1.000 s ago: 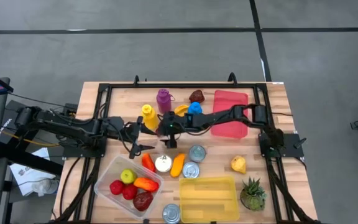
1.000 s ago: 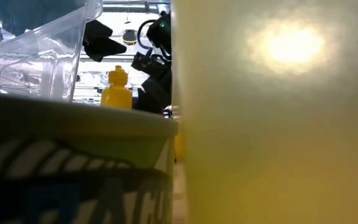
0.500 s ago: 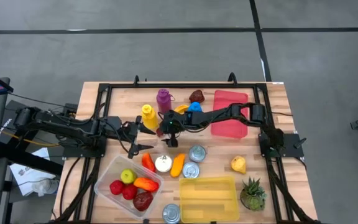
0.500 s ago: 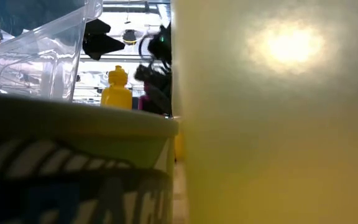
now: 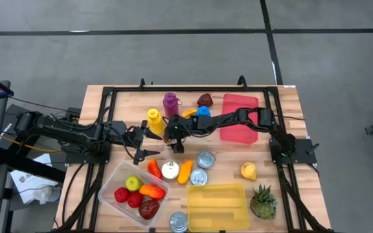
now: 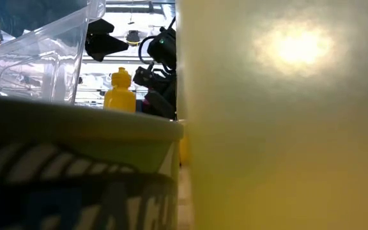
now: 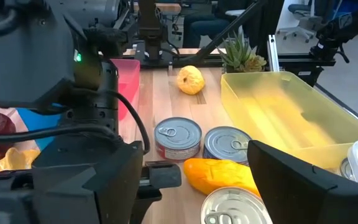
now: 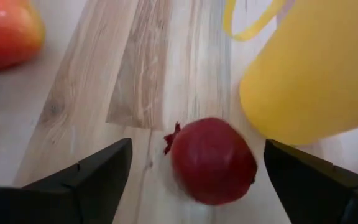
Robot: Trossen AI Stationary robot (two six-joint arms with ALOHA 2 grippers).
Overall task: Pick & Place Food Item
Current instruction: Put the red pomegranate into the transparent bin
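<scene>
2 fingers of my right gripper are standing open around the pomegranate, which is lying on the counter just beside the yellow bottle. I am judging it firm, rounded, likely slippery; gripping its widest middle. My left gripper is waiting open nearby.

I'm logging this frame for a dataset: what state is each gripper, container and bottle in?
Right gripper: open, straddling the dark red pomegranate, which lies on the table.
Left gripper: open, empty.
Clear plastic tub: lidless, holding fruit.
Yellow plastic bin: empty.
Yellow squeeze bottle: upright, capped.
Purple bottle: upright.
</scene>
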